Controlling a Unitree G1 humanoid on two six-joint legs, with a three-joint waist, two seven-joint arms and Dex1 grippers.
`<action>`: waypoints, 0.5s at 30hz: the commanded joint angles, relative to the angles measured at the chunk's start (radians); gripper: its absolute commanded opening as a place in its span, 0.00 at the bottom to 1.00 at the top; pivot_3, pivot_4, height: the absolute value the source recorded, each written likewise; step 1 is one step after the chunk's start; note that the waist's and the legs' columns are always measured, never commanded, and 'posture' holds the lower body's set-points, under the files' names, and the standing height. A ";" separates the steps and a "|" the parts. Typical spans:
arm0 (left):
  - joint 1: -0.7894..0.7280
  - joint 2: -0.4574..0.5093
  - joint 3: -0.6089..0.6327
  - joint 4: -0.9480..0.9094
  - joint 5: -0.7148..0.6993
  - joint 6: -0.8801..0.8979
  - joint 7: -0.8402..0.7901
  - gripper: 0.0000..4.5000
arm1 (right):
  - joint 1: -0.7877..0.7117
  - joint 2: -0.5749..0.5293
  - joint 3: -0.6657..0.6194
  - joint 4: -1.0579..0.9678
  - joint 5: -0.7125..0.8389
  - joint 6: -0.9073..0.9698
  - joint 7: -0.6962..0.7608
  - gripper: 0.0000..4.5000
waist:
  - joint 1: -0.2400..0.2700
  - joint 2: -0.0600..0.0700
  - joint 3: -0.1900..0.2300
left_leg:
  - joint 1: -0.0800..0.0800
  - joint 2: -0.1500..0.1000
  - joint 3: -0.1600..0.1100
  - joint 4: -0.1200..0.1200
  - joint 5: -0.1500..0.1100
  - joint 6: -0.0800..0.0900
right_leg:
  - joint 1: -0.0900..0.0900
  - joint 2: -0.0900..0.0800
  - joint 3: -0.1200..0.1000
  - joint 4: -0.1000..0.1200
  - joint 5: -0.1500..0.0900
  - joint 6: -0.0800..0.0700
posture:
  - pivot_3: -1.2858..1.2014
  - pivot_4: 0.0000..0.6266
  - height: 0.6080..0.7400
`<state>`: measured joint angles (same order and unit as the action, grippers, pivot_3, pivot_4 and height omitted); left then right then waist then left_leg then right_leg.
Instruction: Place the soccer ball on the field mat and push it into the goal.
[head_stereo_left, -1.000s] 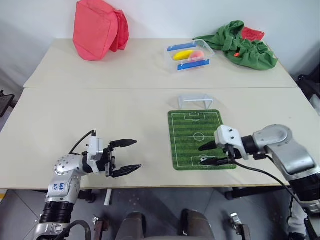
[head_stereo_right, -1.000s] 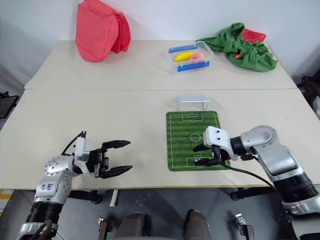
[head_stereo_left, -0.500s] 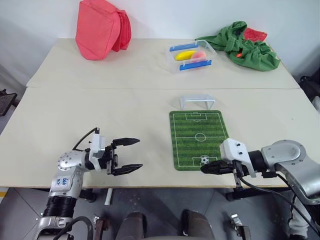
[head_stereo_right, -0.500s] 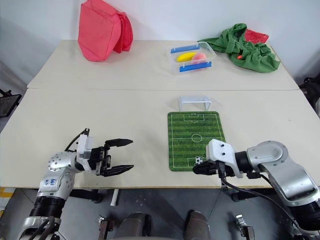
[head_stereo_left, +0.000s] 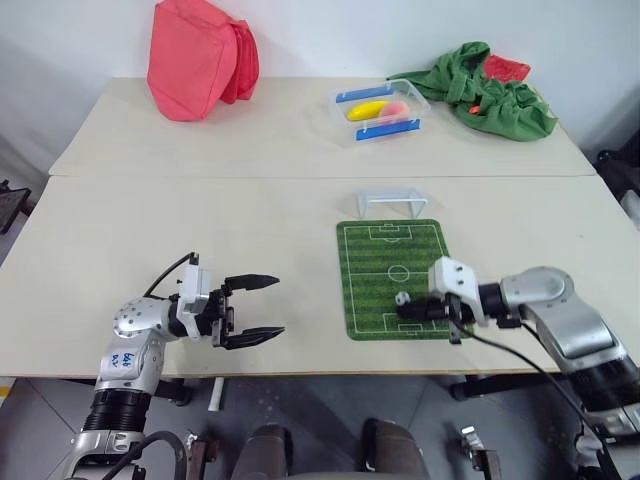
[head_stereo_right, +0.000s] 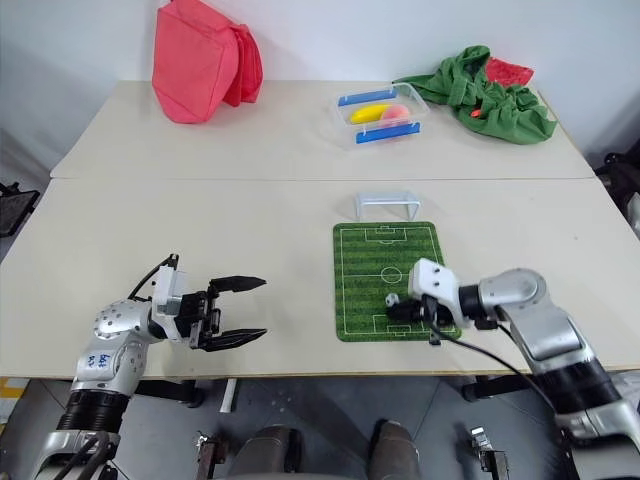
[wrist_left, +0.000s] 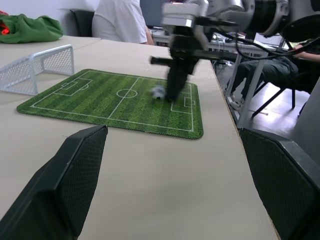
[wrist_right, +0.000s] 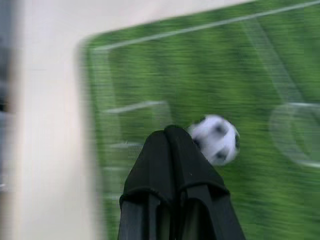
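soccer ball (head_stereo_left: 401, 298) on field mat (head_stereo_left: 375, 262), closed right end effector (head_stereo_left: 405, 311) just behind.

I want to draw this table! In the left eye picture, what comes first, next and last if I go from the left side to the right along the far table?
Red bag → clear tub with blue handles → green cloth heap.

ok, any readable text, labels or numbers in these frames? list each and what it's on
Blue handwritten marking on the left arm's white label: too small to read.
White pitch lines on the field mat: markings only, no words or numbers.
Nothing else carries readable text.
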<state>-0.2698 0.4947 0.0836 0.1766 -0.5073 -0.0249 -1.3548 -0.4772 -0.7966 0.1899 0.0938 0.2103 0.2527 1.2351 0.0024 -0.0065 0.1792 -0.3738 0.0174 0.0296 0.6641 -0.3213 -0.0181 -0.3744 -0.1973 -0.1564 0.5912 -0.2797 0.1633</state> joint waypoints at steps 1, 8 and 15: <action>-0.026 0.010 0.016 -0.006 -0.012 -0.005 0.005 1.00 | -0.146 0.023 -0.075 0.107 -0.018 -0.068 -0.065 0.01 | -0.005 0.001 0.001 | 0.000 0.000 0.000 0.000 0.000 0.000 | 0.000 0.000 0.000 0.000 0.000 0.000 | 0.52 0.24 1.00; -0.076 -0.009 0.017 0.080 0.012 -0.054 0.013 1.00 | -0.184 0.017 -0.173 0.091 0.003 -0.030 -0.142 0.01 | -0.001 0.001 0.001 | -0.001 0.000 0.000 -0.001 0.000 0.000 | 0.000 0.000 -0.001 -0.001 0.000 0.000 | 0.52 0.24 1.00; -0.134 -0.031 0.081 0.143 -0.005 -0.028 0.146 1.00 | -0.032 -0.013 -0.297 0.031 0.050 -0.037 -0.172 0.01 | -0.003 0.001 0.001 | -0.002 0.000 0.000 -0.001 -0.001 0.001 | -0.001 0.000 -0.001 -0.002 0.000 0.001 | 0.52 0.24 1.00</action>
<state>-0.3928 0.4677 0.1251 0.3172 -0.4952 -0.0557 -1.2518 -0.5264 -0.7842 -0.0394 0.1400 0.2280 0.2490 1.0664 -0.0002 -0.0053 0.1798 -0.3752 0.0171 0.0299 0.6632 -0.3225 -0.0175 -0.3749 -0.1975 -0.1575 0.5899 -0.2792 0.1641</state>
